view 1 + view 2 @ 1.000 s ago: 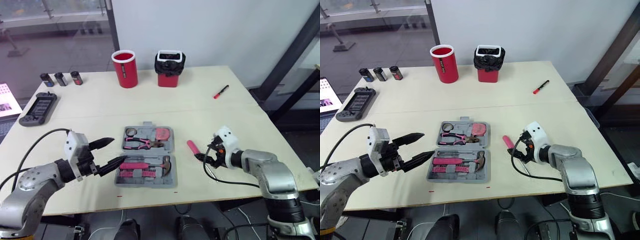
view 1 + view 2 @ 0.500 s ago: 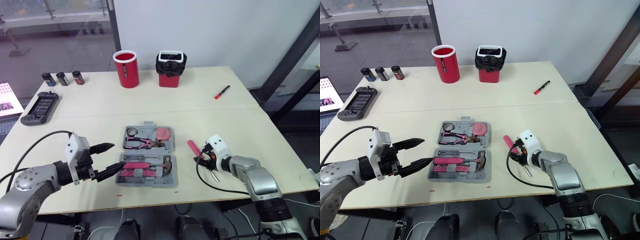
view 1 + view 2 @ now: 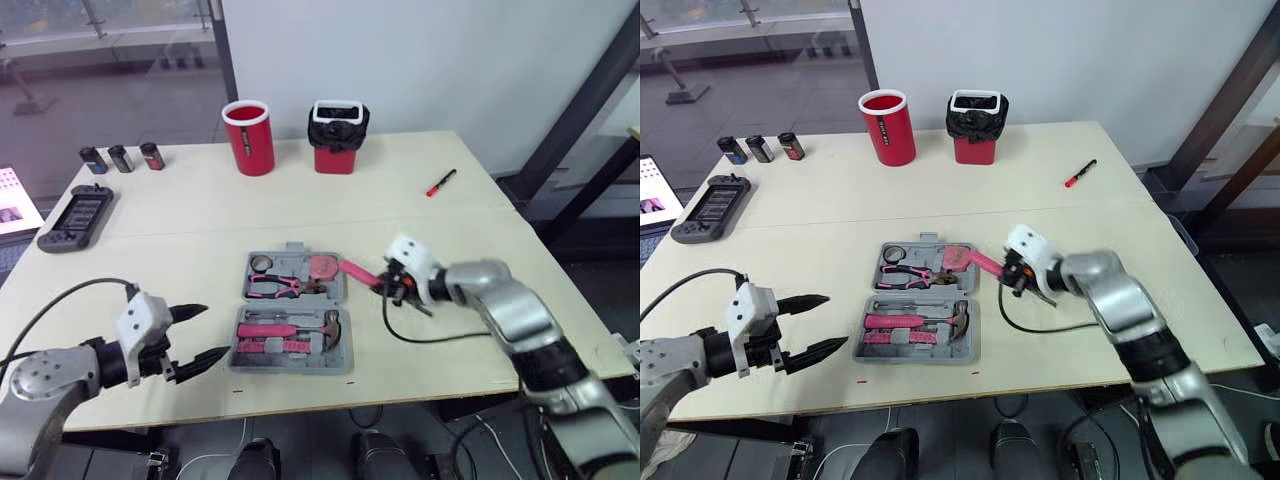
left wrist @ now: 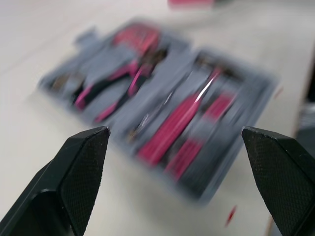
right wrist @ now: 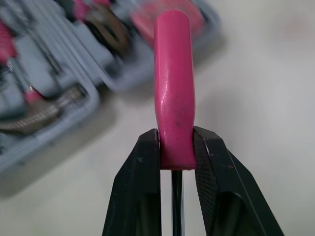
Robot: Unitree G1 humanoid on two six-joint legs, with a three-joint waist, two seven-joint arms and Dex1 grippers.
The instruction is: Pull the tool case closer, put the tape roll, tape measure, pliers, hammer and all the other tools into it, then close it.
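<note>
Jaws of the right gripper (image 3: 392, 287) are clamped on a pink-handled tool (image 3: 358, 270), held over the far right corner of the open tool case (image 3: 295, 303), evidently for insertion; left gripper (image 3: 215, 331) jaws are spread, clear of it.

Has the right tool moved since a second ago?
Yes. The right tool, gripping the pink handle, moved left, up to the gray case's right edge.

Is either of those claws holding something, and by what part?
The right gripper is shut on a pink-handled tool, pinching the handle at the end where the thin metal shaft comes out. The left gripper is open and holds nothing.
</note>
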